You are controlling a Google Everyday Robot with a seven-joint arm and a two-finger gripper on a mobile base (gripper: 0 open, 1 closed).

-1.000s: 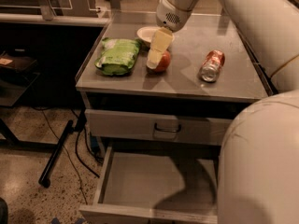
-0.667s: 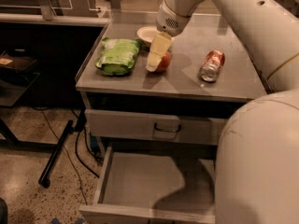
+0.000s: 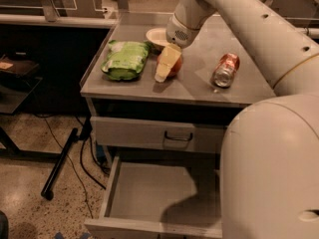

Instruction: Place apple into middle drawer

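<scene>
Change: against the views of a second ago, the wrist sits slightly lower over the apple (image 3: 177, 66); the apple has not shifted on the counter (image 3: 199, 91).
Gripper (image 3: 168, 66): down at the apple, its pale body across the fruit's left side; whether it is clenched on the apple or released cannot be told.
Apple position: resting on the counter about midway between front and back edges, a little left of centre.
Meaning for task: judged to be the grasp stage; no lift is evident and the transfer is not yet begun.
Middle drawer (image 3: 149, 193): pulled out below the counter's front edge, floor bare, nothing in it; the arm's shadow falls across its right part.
Upper drawer front (image 3: 139, 133): closed, dark loop handle at centre; contents hidden.
White bowl (image 3: 155, 34): toward the back edge, just behind the apple; interior partly hidden by the wrist, contents not discernible.
Green bag (image 3: 124, 59): near the left edge, just beside the apple.
Soda can (image 3: 225, 69): lying on its side toward the right edge, well apart from the apple.
</scene>
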